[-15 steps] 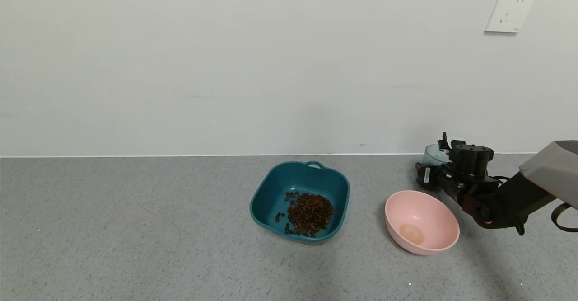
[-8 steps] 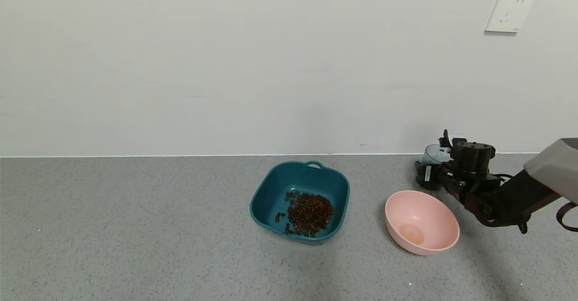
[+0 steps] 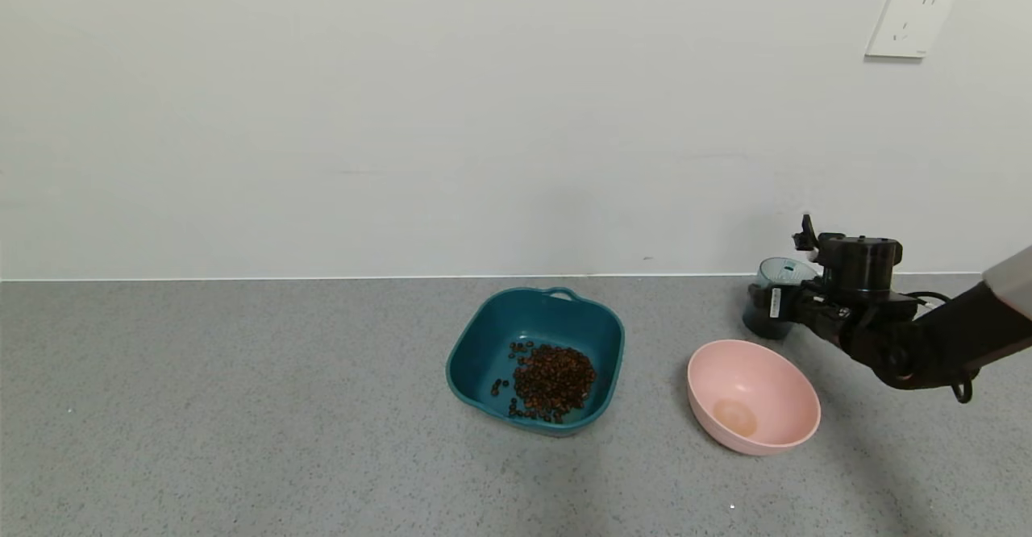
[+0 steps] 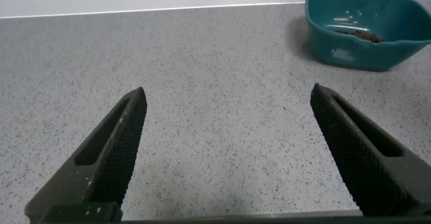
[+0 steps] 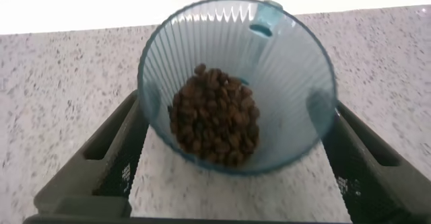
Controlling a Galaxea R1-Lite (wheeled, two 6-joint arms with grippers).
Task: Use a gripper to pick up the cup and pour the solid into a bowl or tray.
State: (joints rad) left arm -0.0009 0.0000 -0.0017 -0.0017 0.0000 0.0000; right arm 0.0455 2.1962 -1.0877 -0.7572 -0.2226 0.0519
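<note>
The ribbed blue-grey cup [image 3: 772, 279] stands upright on the grey table at the back right, near the wall. Some of the solid [image 5: 215, 116], dark brown beans, lies in the bottom of the cup [image 5: 296, 69]. My right gripper [image 3: 788, 272] is open, with one finger on each side of the cup and bare table showing beside its base; in the right wrist view that gripper [image 5: 236, 108] straddles it. The dark teal basin [image 3: 484, 335] sits mid-table with a heap of beans [image 3: 552, 381] inside. My left gripper [image 4: 229, 150] hangs open over bare table.
A round pink bowl [image 3: 774, 432] stands between the basin and the cup, just in front of my right arm. The wall runs close behind the cup, with a socket [image 3: 911, 19] high on it. The teal basin [image 4: 337, 46] also shows far off in the left wrist view.
My right gripper's jaws have spread wider around the cup, and the wrist has risen and drawn a little to the right. The cup stays standing on the table.
</note>
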